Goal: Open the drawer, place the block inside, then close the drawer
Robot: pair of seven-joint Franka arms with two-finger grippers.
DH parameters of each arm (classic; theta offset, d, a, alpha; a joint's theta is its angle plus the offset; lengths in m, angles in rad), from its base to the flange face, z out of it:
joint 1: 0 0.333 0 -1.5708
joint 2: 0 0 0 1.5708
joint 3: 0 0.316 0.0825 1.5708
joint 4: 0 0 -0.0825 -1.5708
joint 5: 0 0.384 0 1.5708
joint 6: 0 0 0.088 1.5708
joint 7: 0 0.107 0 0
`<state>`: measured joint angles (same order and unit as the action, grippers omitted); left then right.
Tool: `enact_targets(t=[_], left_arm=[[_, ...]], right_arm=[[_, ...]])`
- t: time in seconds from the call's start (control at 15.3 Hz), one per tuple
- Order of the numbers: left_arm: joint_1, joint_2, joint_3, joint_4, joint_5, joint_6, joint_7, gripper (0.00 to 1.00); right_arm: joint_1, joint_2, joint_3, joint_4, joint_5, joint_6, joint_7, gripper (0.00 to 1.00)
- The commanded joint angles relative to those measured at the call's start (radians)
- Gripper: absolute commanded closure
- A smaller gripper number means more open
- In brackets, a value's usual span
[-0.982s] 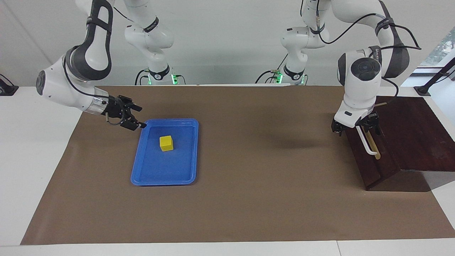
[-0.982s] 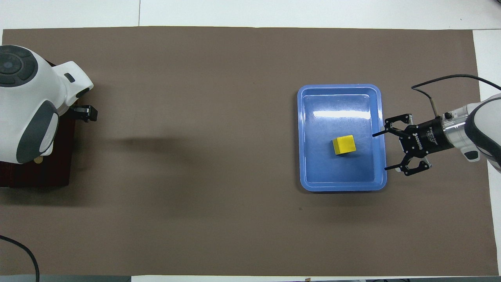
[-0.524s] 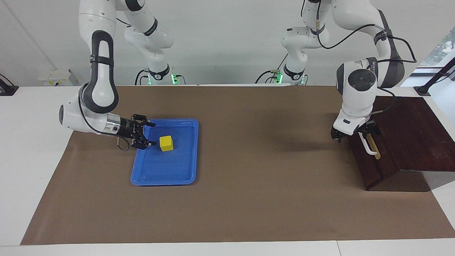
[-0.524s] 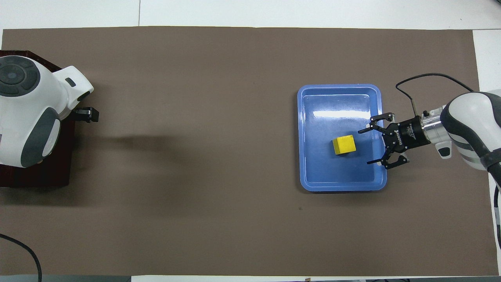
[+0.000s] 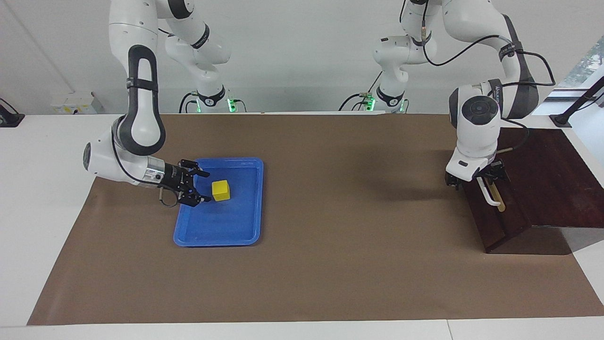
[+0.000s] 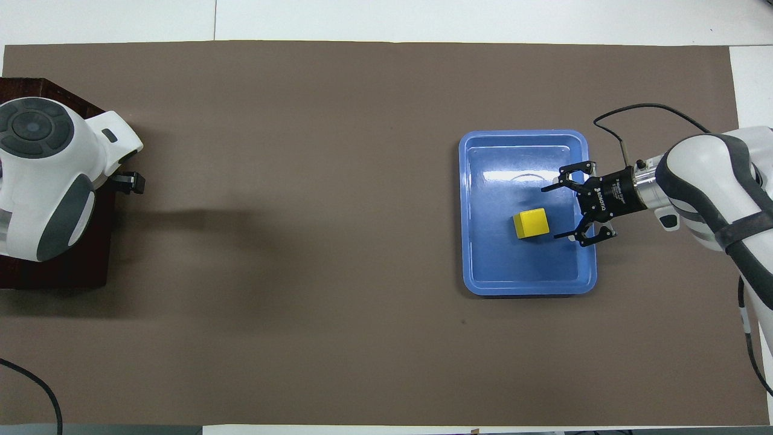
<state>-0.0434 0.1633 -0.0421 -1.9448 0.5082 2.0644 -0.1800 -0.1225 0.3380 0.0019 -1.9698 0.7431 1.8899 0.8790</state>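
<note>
The yellow block (image 5: 221, 190) lies in a blue tray (image 5: 222, 224) toward the right arm's end of the table; it also shows in the overhead view (image 6: 531, 223). My right gripper (image 5: 204, 186) is open and low over the tray, level with the block and just beside it, with the jaws pointing at it and not touching; it shows from above too (image 6: 551, 212). The drawer (image 5: 500, 222) of the dark brown box (image 5: 552, 179) is shut. My left gripper (image 5: 476, 178) is at the upper end of its white handle (image 5: 490, 194).
The blue tray (image 6: 525, 275) holds only the block. The box (image 6: 54, 272) stands at the left arm's end of the brown mat (image 5: 354, 236), mostly hidden under the left arm in the overhead view.
My right gripper has come down from the tray's outer side rim and moved in over the tray to the block, still open. My left gripper has shifted slightly at the handle. The drawer stays shut.
</note>
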Motion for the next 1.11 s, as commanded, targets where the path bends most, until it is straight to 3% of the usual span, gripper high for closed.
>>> enact_targets(t=[0.0,0.79,1.05], left_arm=[[0.0,0.01,-0.001,-0.014,0.029,0.031,-0.023,0.0],[-0.016,0.005,-0.009,-0.085,0.023,0.154,-0.024,0.0],[-0.096,0.005,-0.009,-0.079,-0.013,0.142,-0.035,0.0]], right_arm=[[0.0,0.015,0.001,0.005,0.03,0.006,-0.034,0.0],[0.017,0.007,0.004,-0.023,0.03,0.012,-0.083,0.0],[0.023,0.007,0.004,-0.026,0.03,0.012,-0.095,0.0]])
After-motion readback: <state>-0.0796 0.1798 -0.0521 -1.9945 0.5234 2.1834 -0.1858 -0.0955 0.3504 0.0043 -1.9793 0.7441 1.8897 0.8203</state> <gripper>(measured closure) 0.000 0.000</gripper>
